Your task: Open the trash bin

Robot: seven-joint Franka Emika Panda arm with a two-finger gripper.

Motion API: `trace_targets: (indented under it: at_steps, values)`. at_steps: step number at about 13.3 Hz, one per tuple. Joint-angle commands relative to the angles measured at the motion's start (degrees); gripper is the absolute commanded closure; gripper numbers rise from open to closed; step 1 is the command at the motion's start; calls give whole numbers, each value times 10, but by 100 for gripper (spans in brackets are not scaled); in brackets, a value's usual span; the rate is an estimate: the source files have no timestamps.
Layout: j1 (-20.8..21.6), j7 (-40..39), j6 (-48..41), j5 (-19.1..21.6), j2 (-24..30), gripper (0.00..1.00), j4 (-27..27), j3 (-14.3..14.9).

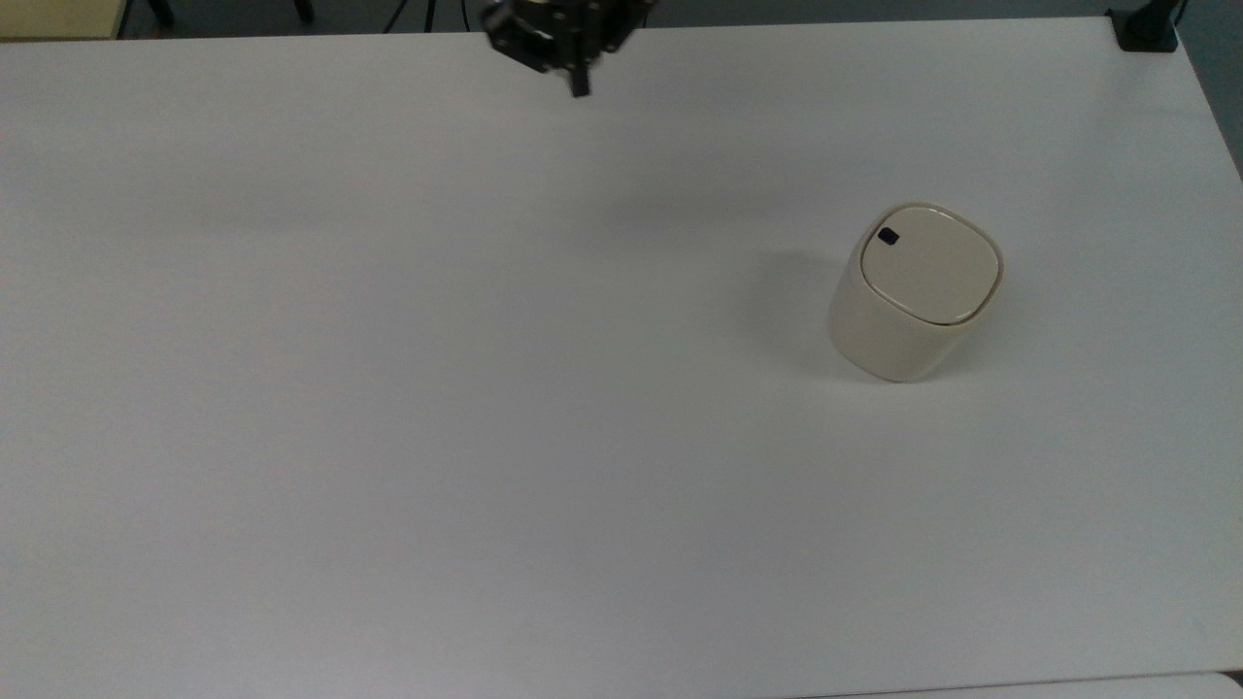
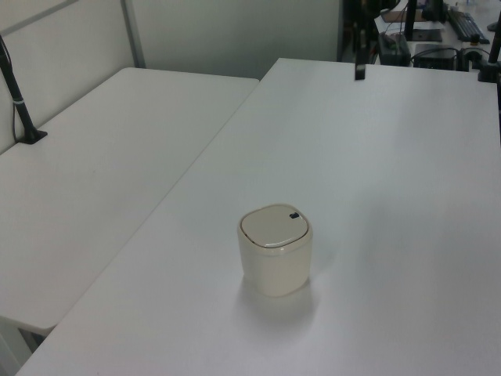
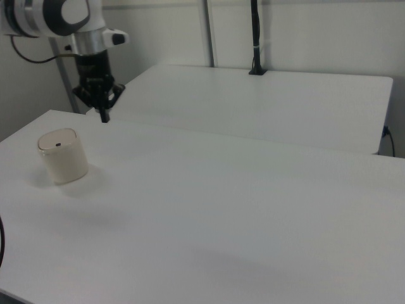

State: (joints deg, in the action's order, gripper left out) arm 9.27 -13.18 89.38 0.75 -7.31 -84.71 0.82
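Observation:
The trash bin [image 1: 898, 335] stands on the white table [image 1: 486, 388] toward the top view's right, cream-beige, its flat lid [image 1: 930, 264] down. A small black button [image 1: 888, 235] sits at the lid's rim corner. The bin [image 2: 275, 254] is also in the left view's lower middle and, as the bin [image 3: 63, 158], at the right view's left. My gripper [image 1: 580, 87] hangs over the table's far edge, well apart from the bin, its fingers drawn together to one dark tip, holding nothing. The gripper [image 2: 359, 72] and gripper [image 3: 104, 116] point downward.
A black clamp [image 1: 1146, 29] sits on the table's corner in the top view's upper right. A second white table [image 2: 94, 180] adjoins in the left view, with a black pole [image 2: 19, 102] clamped on it. The same pole [image 3: 255, 38] rises behind in the right view.

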Motion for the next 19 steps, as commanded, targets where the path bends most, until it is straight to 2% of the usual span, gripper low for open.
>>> trace_targets:
  at_steps: [1,5,9,13,19]
  values:
    - [94,7,66,7,-26,100,-5,8]
    - [173,35,164,6,-65,100,-6,8]
    - [219,15,244,4,-119,100,-5,8]
    - [240,10,285,4,-150,100,-5,8]
    - [240,10,297,1,-184,100,-5,8]
